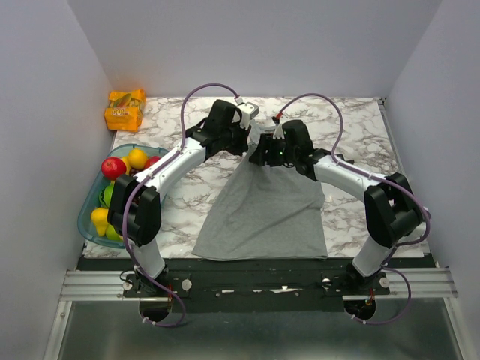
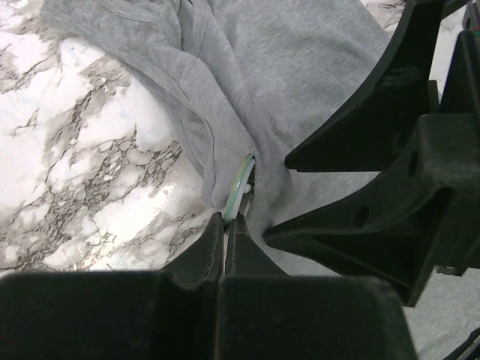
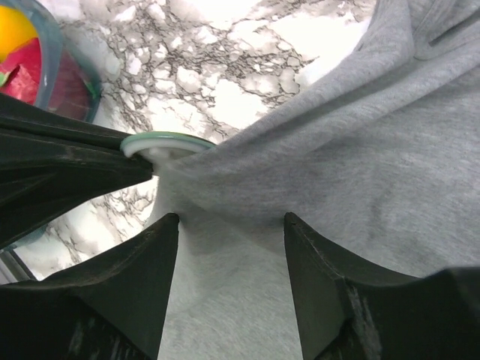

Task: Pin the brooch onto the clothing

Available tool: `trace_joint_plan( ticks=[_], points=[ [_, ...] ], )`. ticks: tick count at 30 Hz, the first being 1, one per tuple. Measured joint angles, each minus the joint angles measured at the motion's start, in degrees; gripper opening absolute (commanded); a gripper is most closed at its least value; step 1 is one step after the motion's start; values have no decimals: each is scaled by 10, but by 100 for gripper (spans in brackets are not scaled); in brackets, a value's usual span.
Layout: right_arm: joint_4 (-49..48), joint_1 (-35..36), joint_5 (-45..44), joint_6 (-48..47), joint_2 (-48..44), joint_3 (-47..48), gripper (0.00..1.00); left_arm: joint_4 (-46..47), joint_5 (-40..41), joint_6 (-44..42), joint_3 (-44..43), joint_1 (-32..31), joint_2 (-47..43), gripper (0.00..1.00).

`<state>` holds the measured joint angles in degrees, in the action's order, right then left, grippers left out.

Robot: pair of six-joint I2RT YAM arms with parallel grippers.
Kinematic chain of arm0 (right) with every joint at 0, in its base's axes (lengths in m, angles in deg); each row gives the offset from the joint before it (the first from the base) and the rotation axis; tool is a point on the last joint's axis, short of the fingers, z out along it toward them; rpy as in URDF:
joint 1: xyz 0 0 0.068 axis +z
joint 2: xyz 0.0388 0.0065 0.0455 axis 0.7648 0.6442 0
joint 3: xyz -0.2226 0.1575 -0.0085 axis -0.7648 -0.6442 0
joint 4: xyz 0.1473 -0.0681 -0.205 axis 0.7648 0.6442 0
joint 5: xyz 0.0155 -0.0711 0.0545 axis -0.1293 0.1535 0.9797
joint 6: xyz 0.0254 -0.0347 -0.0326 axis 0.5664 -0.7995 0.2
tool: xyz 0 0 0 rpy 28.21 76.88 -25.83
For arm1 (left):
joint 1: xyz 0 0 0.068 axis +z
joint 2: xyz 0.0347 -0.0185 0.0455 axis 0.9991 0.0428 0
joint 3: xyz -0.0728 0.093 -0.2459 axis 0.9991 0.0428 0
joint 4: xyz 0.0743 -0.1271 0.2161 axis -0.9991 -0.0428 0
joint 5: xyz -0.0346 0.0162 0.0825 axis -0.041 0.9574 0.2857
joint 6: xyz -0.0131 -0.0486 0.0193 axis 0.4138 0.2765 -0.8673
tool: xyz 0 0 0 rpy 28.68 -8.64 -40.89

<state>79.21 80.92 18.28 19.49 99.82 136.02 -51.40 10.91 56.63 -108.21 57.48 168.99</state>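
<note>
The clothing [image 1: 262,214] is a light-grey tank top spread on the marble table, its upper end bunched where both arms meet. My left gripper [image 2: 227,219] is shut on the brooch [image 2: 240,186], which shows edge-on as a green-white rim pressed against a fold of the clothing [image 2: 300,67]. In the right wrist view the brooch [image 3: 169,141] sits at the cloth's edge, held by the left gripper's dark fingers [image 3: 67,161]. My right gripper [image 3: 231,217] is open, its fingertips [image 3: 169,225] standing astride a raised ridge of the clothing [image 3: 345,150]. From above the brooch is hidden under the grippers [image 1: 262,146].
A blue-green bowl [image 1: 88,217] of fruit stands at the table's left edge, and its rim [image 3: 45,75] shows in the right wrist view. An orange snack packet [image 1: 124,109] lies at the back left corner. White walls close in three sides.
</note>
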Motion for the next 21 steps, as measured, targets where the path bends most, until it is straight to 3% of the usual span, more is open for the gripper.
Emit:
trace_joint_plan(
  ticks=[10, 21],
  points=[
    [-18, 0, 4, -8, 17, 0, 34, 0, -7, 2, 0, 0, 0, 0],
    [-35, 0, 15, -8, 19, -4, 14, 0, -11, 5, 0, 4, -1, 0]
  ],
)
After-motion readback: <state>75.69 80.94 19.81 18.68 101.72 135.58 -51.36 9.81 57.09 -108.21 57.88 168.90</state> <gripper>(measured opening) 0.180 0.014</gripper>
